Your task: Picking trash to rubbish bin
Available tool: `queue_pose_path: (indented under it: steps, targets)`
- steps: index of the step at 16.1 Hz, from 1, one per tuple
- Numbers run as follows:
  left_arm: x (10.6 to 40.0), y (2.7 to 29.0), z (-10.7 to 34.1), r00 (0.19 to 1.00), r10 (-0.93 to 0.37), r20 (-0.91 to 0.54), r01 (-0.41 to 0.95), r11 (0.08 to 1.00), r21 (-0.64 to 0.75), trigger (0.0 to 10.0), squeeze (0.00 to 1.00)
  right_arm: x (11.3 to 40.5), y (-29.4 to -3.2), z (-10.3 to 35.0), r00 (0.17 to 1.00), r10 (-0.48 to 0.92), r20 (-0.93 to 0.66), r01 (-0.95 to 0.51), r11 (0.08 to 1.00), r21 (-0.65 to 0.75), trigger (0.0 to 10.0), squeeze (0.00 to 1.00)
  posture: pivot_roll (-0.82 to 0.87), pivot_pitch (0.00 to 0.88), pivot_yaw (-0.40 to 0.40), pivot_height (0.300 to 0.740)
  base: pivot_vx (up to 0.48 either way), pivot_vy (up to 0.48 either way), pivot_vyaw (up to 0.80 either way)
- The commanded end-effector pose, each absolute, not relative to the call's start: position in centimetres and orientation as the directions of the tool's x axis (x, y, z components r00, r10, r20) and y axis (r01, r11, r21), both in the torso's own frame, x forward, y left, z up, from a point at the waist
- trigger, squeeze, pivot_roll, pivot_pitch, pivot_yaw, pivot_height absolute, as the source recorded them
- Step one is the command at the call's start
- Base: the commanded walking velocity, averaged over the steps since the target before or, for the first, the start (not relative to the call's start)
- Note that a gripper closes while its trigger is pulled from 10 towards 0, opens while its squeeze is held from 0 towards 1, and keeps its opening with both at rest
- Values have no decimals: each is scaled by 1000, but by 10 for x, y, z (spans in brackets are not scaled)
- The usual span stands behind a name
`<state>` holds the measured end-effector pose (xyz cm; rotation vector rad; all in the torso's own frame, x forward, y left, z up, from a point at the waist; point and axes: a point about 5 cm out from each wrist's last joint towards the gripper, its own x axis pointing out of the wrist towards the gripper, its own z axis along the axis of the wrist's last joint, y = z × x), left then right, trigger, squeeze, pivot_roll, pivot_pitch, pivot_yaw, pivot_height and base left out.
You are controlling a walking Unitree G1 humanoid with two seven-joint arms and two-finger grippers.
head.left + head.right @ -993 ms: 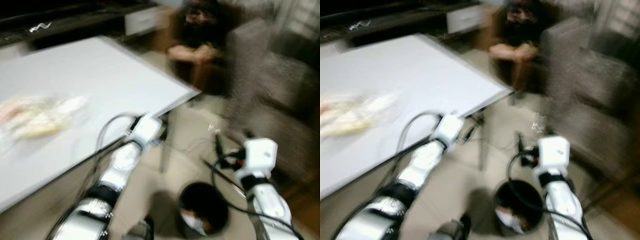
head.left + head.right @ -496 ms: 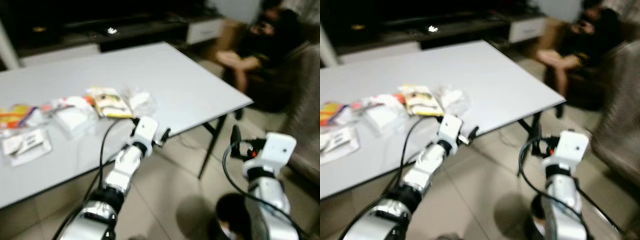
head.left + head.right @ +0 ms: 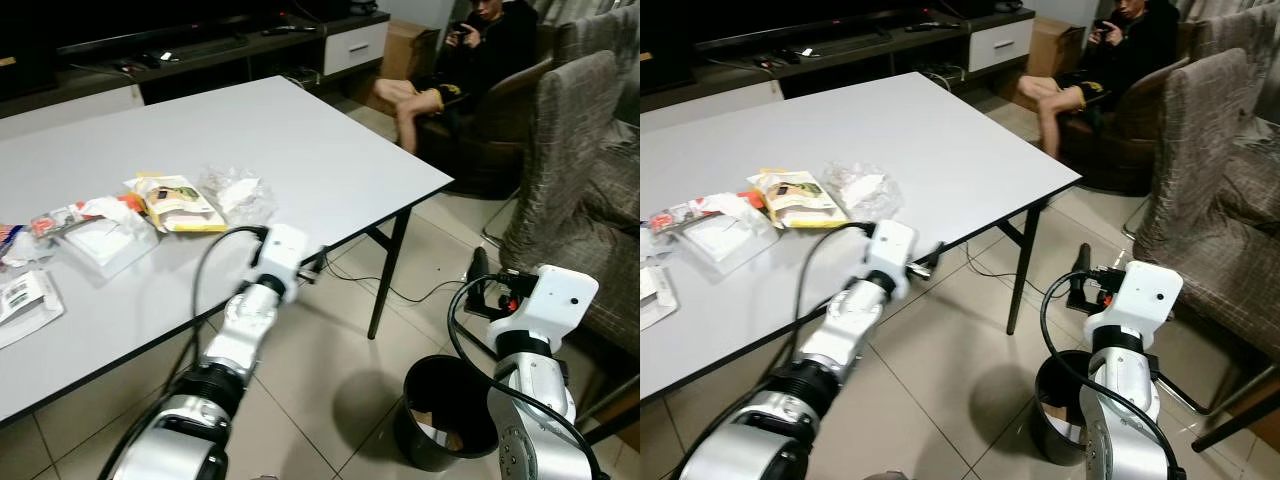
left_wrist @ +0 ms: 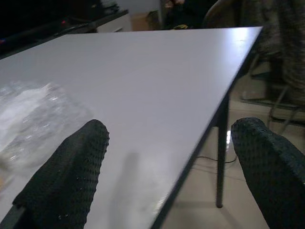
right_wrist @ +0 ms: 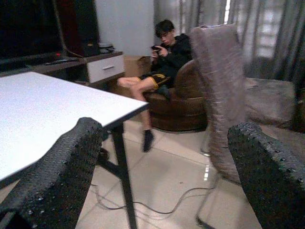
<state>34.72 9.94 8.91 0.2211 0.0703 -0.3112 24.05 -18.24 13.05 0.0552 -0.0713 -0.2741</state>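
Since the earlier frames the head camera has swung and the blur has cleared, so the bin, low near the frame edge half a second ago, now sits fully in view beside the right arm.

In the left eye view, the left gripper [image 3: 312,262] is hovering at the near edge of the flat white table [image 3: 300,140], its fingers spread and holding nothing. Beyond it on the tabletop a crinkled clear plastic bag [image 3: 235,190] is lying, with a yellow snack packet [image 3: 178,201] just beside that and more flat wrappers [image 3: 95,228] farther along. The right gripper [image 3: 478,268] is hanging over the tiled floor, well apart from the table. The round black bin [image 3: 445,412] is standing just below it, with scraps inside.

In the right eye view, a person [image 3: 1110,50] is sitting in a brown armchair beyond the table's far corner, and a grey woven chair [image 3: 1210,190] is standing past the right gripper.

In the left wrist view, the two black dimpled fingers [image 4: 71,176] are standing wide apart over the smooth tabletop, the crumpled plastic bag just beyond one fingertip.

In the right wrist view, the textured fingers [image 5: 57,176] are likewise parted and empty, facing the table leg [image 5: 121,176] and the glossy floor tiles.
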Motion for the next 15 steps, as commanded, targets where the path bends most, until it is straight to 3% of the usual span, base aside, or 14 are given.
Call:
queue_pose_path:
  steps: [1,7,15]
  targets:
    - [351,99,94,953,-289,-91,301,934,191,10000,0,240,-184,129,960,-274,62,274,962,11,10000,0,91,31,-19,740,0,0,0]
    - [348,98,90,952,-288,-104,303,934,189,10000,0,236,-186,130,962,-261,77,261,965,6,10000,0,87,45,-15,740,0,0,0]
    - [350,102,89,961,-249,-122,272,935,227,10000,0,239,-186,131,964,-254,83,255,967,-9,10000,0,88,41,-16,740,0,0,800]
